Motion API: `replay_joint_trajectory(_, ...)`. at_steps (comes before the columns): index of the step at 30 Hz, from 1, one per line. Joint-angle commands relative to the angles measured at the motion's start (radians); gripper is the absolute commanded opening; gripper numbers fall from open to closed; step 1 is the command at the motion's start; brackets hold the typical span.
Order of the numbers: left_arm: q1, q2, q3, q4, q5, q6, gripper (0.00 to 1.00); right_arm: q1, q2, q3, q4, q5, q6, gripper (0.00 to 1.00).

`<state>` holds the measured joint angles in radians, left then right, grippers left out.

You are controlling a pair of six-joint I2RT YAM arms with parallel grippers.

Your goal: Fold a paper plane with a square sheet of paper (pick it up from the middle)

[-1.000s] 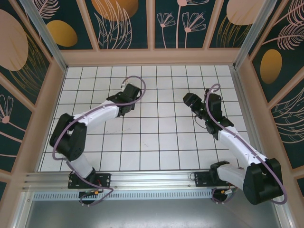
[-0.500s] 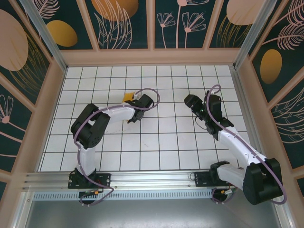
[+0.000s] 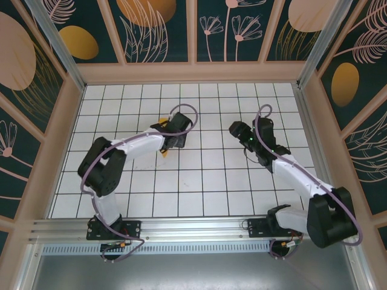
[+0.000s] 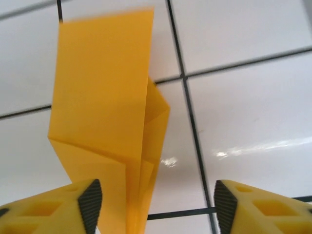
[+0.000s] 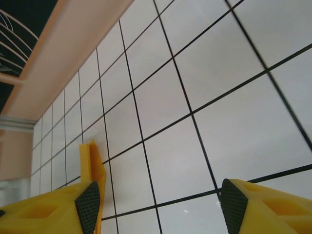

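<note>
Left pincer [image 4: 157, 204] has spread open, letting go the paper, only partly folded; lift straight up without snagging it, right pincer [image 5: 156, 204] waiting open

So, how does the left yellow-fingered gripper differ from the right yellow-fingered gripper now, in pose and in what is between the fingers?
The left gripper has the folded orange-yellow paper sheet standing between its fingers, near one pad; the right gripper has bare white tiles between its fingers. The left gripper points steeply down; the right gripper is tilted toward the peach wall trim. Both stand open, with black pads.
</note>
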<state>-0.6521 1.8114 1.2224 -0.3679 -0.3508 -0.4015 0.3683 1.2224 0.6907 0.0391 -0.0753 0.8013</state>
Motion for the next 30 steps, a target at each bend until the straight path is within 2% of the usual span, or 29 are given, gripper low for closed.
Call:
replay_joint_trajectory(1,0.067,-0.123,-0.047,0.069,0.114,-0.052,0.72,0.077,0.090,0.086,-0.014,0.038,-0.032,0.68)
replay_joint_trajectory(4,0.133,-0.200,-0.114,0.112,0.162,-0.103,0.81,0.164,0.216,0.167,-0.002,0.039,-0.036,0.68)
replay_joint_trajectory(8,0.215,-0.279,-0.207,0.152,0.163,-0.173,0.91,0.281,0.399,0.317,0.008,0.012,-0.043,0.66)
replay_joint_trajectory(11,0.289,-0.333,-0.301,0.197,0.191,-0.233,0.97,0.350,0.547,0.462,-0.008,-0.024,-0.047,0.57)
replay_joint_trajectory(15,0.394,-0.404,-0.436,0.308,0.284,-0.328,0.98,0.420,0.723,0.651,-0.037,-0.061,-0.043,0.40)
replay_joint_trajectory(20,0.490,-0.466,-0.540,0.371,0.342,-0.396,0.98,0.455,0.889,0.821,-0.071,-0.117,-0.018,0.26)
replay_joint_trajectory(23,0.520,-0.483,-0.570,0.390,0.361,-0.408,0.99,0.457,0.973,0.906,-0.104,-0.138,-0.008,0.21)
replay_joint_trajectory(30,0.534,-0.465,-0.587,0.425,0.411,-0.415,0.98,0.457,1.084,1.016,-0.198,-0.126,-0.022,0.20)
